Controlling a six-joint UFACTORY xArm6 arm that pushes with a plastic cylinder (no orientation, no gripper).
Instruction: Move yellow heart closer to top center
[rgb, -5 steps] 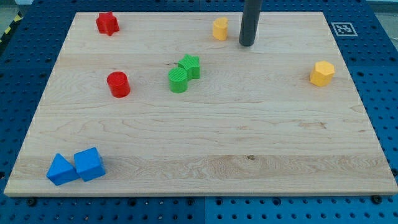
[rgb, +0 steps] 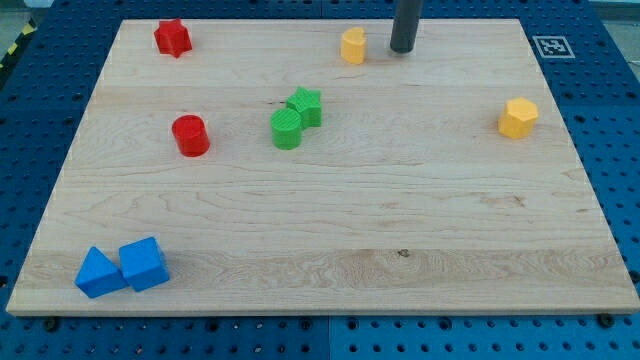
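Note:
The yellow heart (rgb: 353, 45) stands near the top edge of the wooden board (rgb: 330, 240), just right of the top's middle. My tip (rgb: 403, 48) is on the board a short way to the right of the heart, apart from it, at about the same height in the view. The rod rises out of the view's top.
A yellow hexagon (rgb: 518, 117) sits at the right. A green star (rgb: 306, 106) and green cylinder (rgb: 286, 129) touch near the middle. A red star (rgb: 172, 38) is at top left, a red cylinder (rgb: 190, 135) below it. Two blue blocks (rgb: 122, 268) sit at bottom left.
My tip has moved up the view, towards the board's top edge, and slightly right. The blocks have not moved.

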